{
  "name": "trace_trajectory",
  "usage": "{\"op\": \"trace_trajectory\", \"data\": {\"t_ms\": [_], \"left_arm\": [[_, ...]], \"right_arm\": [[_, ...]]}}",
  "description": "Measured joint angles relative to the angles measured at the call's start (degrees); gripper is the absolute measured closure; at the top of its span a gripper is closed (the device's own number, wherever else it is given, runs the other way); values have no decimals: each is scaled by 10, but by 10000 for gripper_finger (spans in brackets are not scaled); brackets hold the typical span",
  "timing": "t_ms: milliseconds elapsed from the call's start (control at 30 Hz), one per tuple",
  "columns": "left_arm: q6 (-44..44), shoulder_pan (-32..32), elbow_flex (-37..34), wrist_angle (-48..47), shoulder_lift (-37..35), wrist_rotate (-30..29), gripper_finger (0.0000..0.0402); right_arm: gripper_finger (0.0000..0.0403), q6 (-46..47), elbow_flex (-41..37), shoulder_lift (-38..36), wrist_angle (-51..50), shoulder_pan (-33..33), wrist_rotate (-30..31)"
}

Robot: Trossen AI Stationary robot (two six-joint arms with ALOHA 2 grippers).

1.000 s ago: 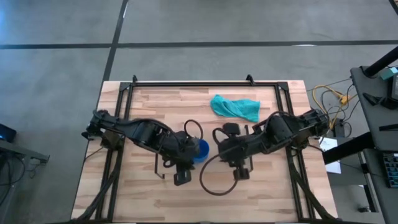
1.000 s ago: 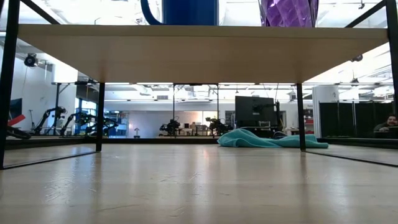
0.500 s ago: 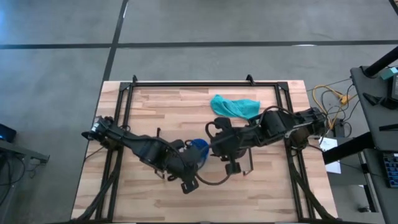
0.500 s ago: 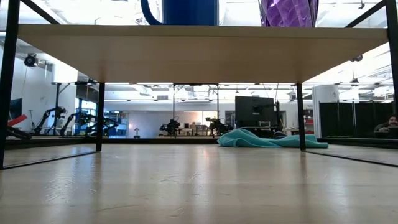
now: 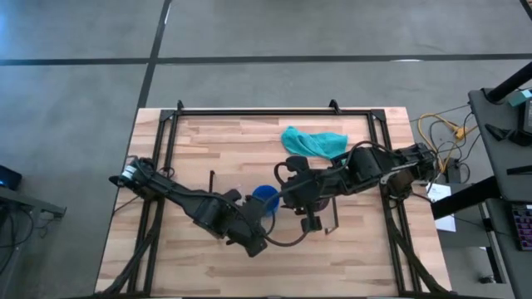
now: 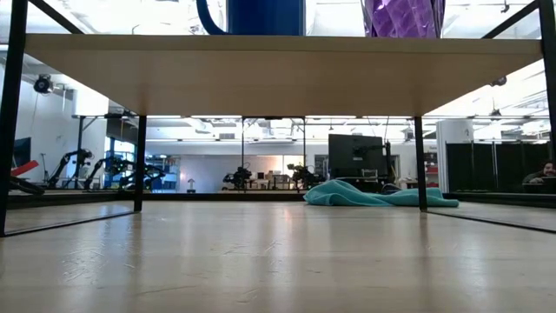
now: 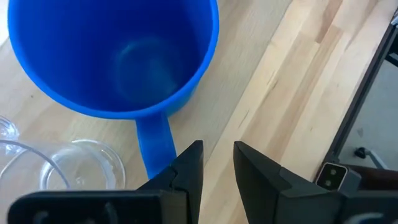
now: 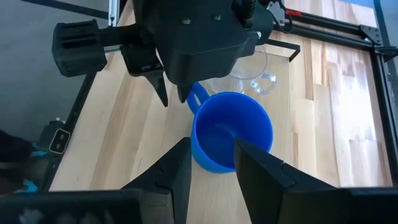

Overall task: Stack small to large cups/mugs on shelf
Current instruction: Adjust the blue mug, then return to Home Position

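Note:
The bright blue mug [image 7: 118,56] stands upright on the light wood shelf [image 6: 278,61], its handle [image 7: 155,146] pointing at my left gripper [image 7: 217,149]. That gripper is open and sits just beside the handle, on the near-left side of the mug [image 5: 266,199]. My right gripper [image 8: 212,146] is open and hovers over the mug [image 8: 233,130]; its fingertips show over the rim. The small clear glass cup [image 8: 252,74] stands by the mug, also in the left wrist view [image 7: 68,168]. The purple cup [image 6: 402,17] rests on the shelf and is hidden in the high view.
A teal cloth [image 5: 314,143] lies on the tabletop behind the shelf, also seen in the low view [image 6: 373,196]. The shelf's black rod legs [image 6: 10,113] stand at its ends. Bare tabletop [image 5: 191,141] lies toward the far left and along the near edge.
My left gripper has come down beside the blue mug, and the mug has stayed where it was. My right gripper has swung toward the far edge and left, ending over the mug.

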Motion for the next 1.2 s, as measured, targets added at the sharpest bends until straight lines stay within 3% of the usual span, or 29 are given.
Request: {"op": "trace_trajectory", "data": {"t_ms": [500, 867, 1200], "left_arm": [[0, 0, 8, -17, -1, 0, 327], [36, -9, 99, 29, -32, 18, 327], [153, -6, 120, 19, -128, -54, 327]], "right_arm": [[286, -40, -1, 1, 0, -1, 0], [284, -39, 3, -12, -21, -1, 0], [290, -22, 24, -36, -117, -1, -1]]}}
